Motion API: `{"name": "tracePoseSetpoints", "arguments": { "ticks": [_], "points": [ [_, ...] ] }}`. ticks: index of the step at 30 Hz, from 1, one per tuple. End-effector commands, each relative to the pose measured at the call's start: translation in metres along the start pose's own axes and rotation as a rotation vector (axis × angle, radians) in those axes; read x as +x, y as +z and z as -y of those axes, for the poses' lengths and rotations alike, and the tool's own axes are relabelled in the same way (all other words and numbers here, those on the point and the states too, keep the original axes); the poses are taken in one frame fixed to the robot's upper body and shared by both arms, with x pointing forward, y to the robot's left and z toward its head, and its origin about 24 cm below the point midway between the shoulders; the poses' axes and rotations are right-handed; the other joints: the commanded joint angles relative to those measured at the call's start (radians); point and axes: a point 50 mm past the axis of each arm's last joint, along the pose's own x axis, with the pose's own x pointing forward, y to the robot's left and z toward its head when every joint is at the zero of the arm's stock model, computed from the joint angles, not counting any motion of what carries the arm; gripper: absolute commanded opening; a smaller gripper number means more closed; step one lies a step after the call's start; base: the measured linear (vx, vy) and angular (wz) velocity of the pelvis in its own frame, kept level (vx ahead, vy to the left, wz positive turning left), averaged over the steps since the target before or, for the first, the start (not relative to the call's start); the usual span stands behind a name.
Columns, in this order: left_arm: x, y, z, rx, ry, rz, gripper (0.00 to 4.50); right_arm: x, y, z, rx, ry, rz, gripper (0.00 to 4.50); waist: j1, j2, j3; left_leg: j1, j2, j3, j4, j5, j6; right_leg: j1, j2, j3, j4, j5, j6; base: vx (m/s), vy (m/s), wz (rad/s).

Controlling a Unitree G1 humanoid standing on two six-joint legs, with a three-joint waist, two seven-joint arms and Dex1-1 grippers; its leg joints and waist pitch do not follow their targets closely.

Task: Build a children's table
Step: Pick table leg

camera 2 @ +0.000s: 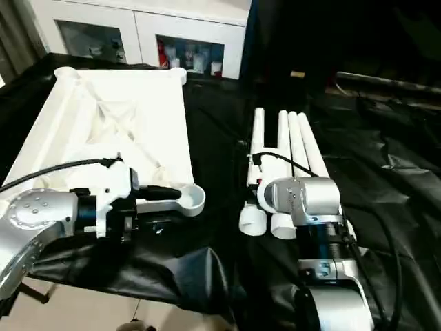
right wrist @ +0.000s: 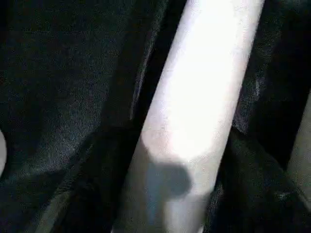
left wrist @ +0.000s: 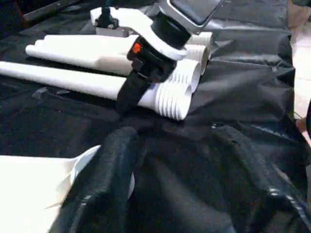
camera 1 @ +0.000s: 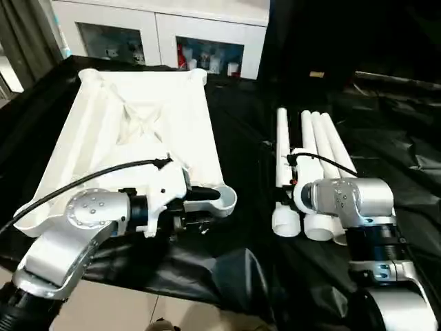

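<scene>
Tabletop (camera 1: 138, 138): underside up on black sheet (camera 1: 241, 131), robot's left side. Four legs (camera 1: 313, 165): side by side to its right. R gripper (left wrist: 127, 99): down on leftmost leg (right wrist: 194, 116), fingers either side; grip unconfirmed. L gripper (camera 1: 200, 210): at tabletop's near corner socket (camera 1: 222, 198); finger state can't tell.

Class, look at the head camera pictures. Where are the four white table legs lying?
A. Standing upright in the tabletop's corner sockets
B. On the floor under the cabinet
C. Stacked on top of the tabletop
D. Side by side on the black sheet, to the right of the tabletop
D: the legs lie side by side on the black sheet, right of the upturned tabletop.
</scene>
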Motion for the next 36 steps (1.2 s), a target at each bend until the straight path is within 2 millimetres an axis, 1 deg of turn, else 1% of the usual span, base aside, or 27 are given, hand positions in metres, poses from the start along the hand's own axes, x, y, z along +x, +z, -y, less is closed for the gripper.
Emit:
{"name": "tracePoseSetpoints", "arguments": {
  "ticks": [1,2,4,5,10,11,12,14,15,16,17,18,19,20,21,22,23,24,25,26,27,28,29,30,32,34,36],
  "points": [
    [0.001,0.003,0.000,0.025,-0.017,-0.006,3.08,0.001,-0.001,0.003,0.025,-0.002,-0.005,2.50,0.005,0.018,-0.080,0.002,0.045,-0.015,-0.070,-0.090,-0.063,0.060,-0.084,0.065,-0.070,-0.060,-0.151,0.000,0.000,0.00],
    [0.001,0.003,0.000,0.024,-0.016,-0.003,3.36,0.001,-0.001,0.003,0.027,-0.001,-0.004,2.30,0.006,0.018,-0.080,0.002,0.046,-0.016,-0.070,-0.084,-0.061,0.061,-0.083,0.065,-0.069,-0.053,-0.153,0.000,0.000,0.00],
    [0.001,0.003,0.000,0.025,-0.009,0.009,3.36,0.001,-0.001,0.004,0.035,0.000,0.002,2.30,0.006,0.020,-0.081,0.002,0.046,-0.016,-0.069,-0.085,-0.061,0.060,-0.083,0.065,-0.069,-0.045,-0.155,0.000,0.000,0.00],
    [0.000,0.004,-0.001,0.028,0.000,0.018,3.50,0.000,0.000,0.004,0.043,0.003,0.008,2.18,0.006,0.020,-0.081,0.002,0.046,-0.016,-0.069,-0.085,-0.062,0.061,-0.083,0.065,-0.069,-0.042,-0.157,0.000,0.000,0.00],
    [0.000,0.007,-0.008,0.005,0.048,0.075,3.91,-0.006,0.007,0.006,0.075,0.026,0.060,1.97,0.005,0.022,-0.083,0.002,0.045,-0.015,-0.068,-0.088,-0.062,0.062,-0.082,0.065,-0.068,-0.028,-0.163,0.000,0.000,0.00],
    [-0.001,0.009,-0.011,-0.006,0.070,0.103,3.96,-0.010,0.013,0.006,0.085,0.044,0.111,1.94,0.006,0.025,-0.083,0.002,0.045,-0.016,-0.067,-0.086,-0.062,0.062,-0.082,0.064,-0.067,-0.024,-0.166,0.000,0.000,0.00],
    [-0.001,0.009,-0.011,-0.006,0.070,0.103,4.03,-0.010,0.013,0.006,0.085,0.044,0.111,1.92,0.007,0.023,-0.084,0.002,0.045,-0.015,-0.067,-0.089,-0.062,0.063,-0.082,0.064,-0.067,-0.019,-0.169,0.000,0.000,0.00],
    [0.000,0.016,-0.020,-0.022,0.144,0.166,4.27,-0.022,0.029,0.004,0.108,0.120,0.268,1.90,0.007,0.026,-0.083,0.002,0.045,-0.016,-0.067,-0.096,-0.061,0.062,-0.082,0.064,-0.068,-0.024,-0.167,0.000,0.000,0.00],
    [0.000,0.016,-0.020,-0.022,0.144,0.166,4.34,-0.022,0.029,0.004,0.108,0.120,0.268,1.90,0.009,0.022,-0.085,0.001,0.046,-0.014,-0.064,-0.099,-0.057,0.065,-0.084,0.065,-0.069,-0.015,-0.169,0.000,0.000,0.00],
    [0.003,0.021,-0.031,-0.053,0.221,0.196,4.36,-0.032,0.038,0.001,0.106,0.210,0.370,1.89,0.010,0.025,-0.086,0.000,0.046,-0.016,-0.065,-0.084,-0.049,0.066,-0.081,0.063,-0.064,0.001,-0.171,0.000,0.000,0.00],
    [0.008,0.028,-0.048,-0.104,0.338,0.254,4.39,-0.045,0.044,-0.004,0.090,0.317,0.476,1.89,0.011,0.024,-0.085,-0.002,0.044,-0.014,-0.064,-0.087,-0.045,0.066,-0.080,0.064,-0.066,0.006,-0.165,0.000,0.000,0.00],
    [0.014,0.039,-0.069,-0.222,0.470,0.321,4.39,-0.060,0.048,-0.008,0.061,0.455,0.568,1.89,0.020,0.024,-0.087,0.007,0.047,-0.012,-0.058,-0.110,-0.034,0.062,-0.084,0.064,-0.071,-0.003,-0.167,0.000,0.000,0.00],
    [0.016,0.041,-0.073,-0.256,0.489,0.331,4.48,-0.062,0.048,-0.008,0.056,0.479,0.572,1.89,0.030,0.022,-0.090,0.006,0.048,-0.013,-0.055,-0.117,-0.023,0.066,-0.085,0.063,-0.070,0.001,-0.179,0.000,0.000,0.00],
    [0.016,0.042,-0.075,-0.271,0.497,0.336,4.50,-0.064,0.048,-0.009,0.054,0.490,0.575,1.89,0.028,0.017,-0.089,-0.005,0.047,-0.019,-0.059,-0.084,-0.008,0.075,-0.086,0.061,-0.066,0.020,-0.179,0.000,0.000,0.00],
    [0.019,0.050,-0.084,-0.376,0.503,0.406,4.50,-0.071,0.046,-0.010,0.038,0.572,0.579,1.89,0.029,0.012,-0.088,-0.007,0.048,-0.021,-0.060,-0.067,-0.004,0.076,-0.087,0.060,-0.066,0.024,-0.176,0.000,0.000,0.00],
    [0.023,0.060,-0.090,-0.491,0.467,0.501,4.50,-0.082,0.044,-0.013,0.019,0.682,0.597,1.88,0.030,0.007,-0.087,-0.004,0.042,-0.014,-0.054,-0.075,0.002,0.074,-0.086,0.059,-0.071,-0.008,-0.182,0.000,0.000,0.00],
    [0.026,0.066,-0.093,-0.548,0.439,0.552,4.50,-0.088,0.042,-0.015,0.007,0.741,0.608,1.88,0.035,0.006,-0.087,-0.008,0.038,-0.013,-0.051,-0.067,0.009,0.079,-0.088,0.061,-0.075,-0.015,-0.184,0.000,0.000,0.00],
    [0.026,0.068,-0.093,-0.562,0.432,0.565,4.50,-0.090,0.042,-0.015,0.004,0.755,0.611,1.88,0.039,0.007,-0.089,-0.009,0.038,-0.013,-0.049,-0.052,0.023,0.076,-0.087,0.061,-0.074,-0.008,-0.191,0.000,0.000,0.00],
    [0.032,0.077,-0.093,-0.606,0.379,0.616,4.50,-0.097,0.040,-0.017,-0.005,0.820,0.624,1.88,0.037,-0.002,-0.091,-0.014,0.041,-0.017,-0.052,-0.035,0.029,0.078,-0.085,0.056,-0.071,-0.009,-0.188,0.000,0.000,0.00],
    [0.037,0.086,-0.091,-0.617,0.325,0.653,4.50,-0.103,0.039,-0.017,-0.011,0.873,0.635,1.88,0.041,0.001,-0.093,-0.011,0.040,-0.015,-0.049,-0.032,0.035,0.074,-0.087,0.056,-0.074,-0.015,-0.186,0.000,0.000,0.00],
    [0.042,0.094,-0.088,-0.627,0.280,0.678,4.50,-0.107,0.039,-0.018,-0.017,0.904,0.642,1.88,0.043,0.000,-0.092,-0.011,0.041,-0.014,-0.048,-0.026,0.044,0.074,-0.089,0.057,-0.077,-0.030,-0.186,0.000,0.000,0.00],
    [0.042,0.094,-0.088,-0.627,0.279,0.678,4.50,-0.107,0.039,-0.018,-0.017,0.905,0.642,1.88,0.047,0.002,-0.094,-0.009,0.044,-0.014,-0.047,-0.020,0.047,0.070,-0.088,0.057,-0.075,-0.022,-0.191,0.000,0.000,0.00],
    [0.049,0.104,-0.085,-0.643,0.228,0.700,4.50,-0.111,0.038,-0.018,-0.029,0.944,0.652,1.88,0.046,-0.001,-0.092,-0.012,0.044,-0.014,-0.048,-0.020,0.048,0.070,-0.086,0.055,-0.075,-0.025,-0.189,0.000,0.000,0.00],
    [0.052,0.107,-0.083,-0.649,0.206,0.700,4.50,-0.112,0.037,-0.019,-0.033,0.957,0.659,1.88,0.048,-0.001,-0.092,-0.011,0.044,-0.013,-0.046,-0.026,0.049,0.069,-0.087,0.055,-0.078,-0.035,-0.187,0.000,0.000,0.00],
    [0.057,0.110,-0.081,-0.660,0.188,0.691,4.50,-0.114,0.037,-0.019,-0.034,0.975,0.665,1.88,0.056,0.004,-0.088,-0.010,0.044,-0.014,-0.049,-0.047,0.042,0.068,-0.089,0.055,-0.088,-0.111,-0.160,0.000,0.000,0.00],
    [0.062,0.110,-0.081,-0.687,0.189,0.655,4.50,-0.117,0.036,-0.020,-0.041,0.998,0.670,1.88,0.058,0.005,-0.088,-0.009,0.044,-0.015,-0.050,-0.055,0.033,0.067,-0.089,0.055,-0.091,-0.142,-0.140,0.000,0.000,0.00],
    [0.063,0.110,-0.081,-0.693,0.191,0.645,4.50,-0.117,0.036,-0.020,-0.044,1.002,0.670,1.88,0.057,0.002,-0.088,-0.012,0.043,-0.017,-0.052,-0.056,0.025,0.068,-0.087,0.053,-0.093,-0.156,-0.121,0.000,0.000,0.00]
  ]
}}
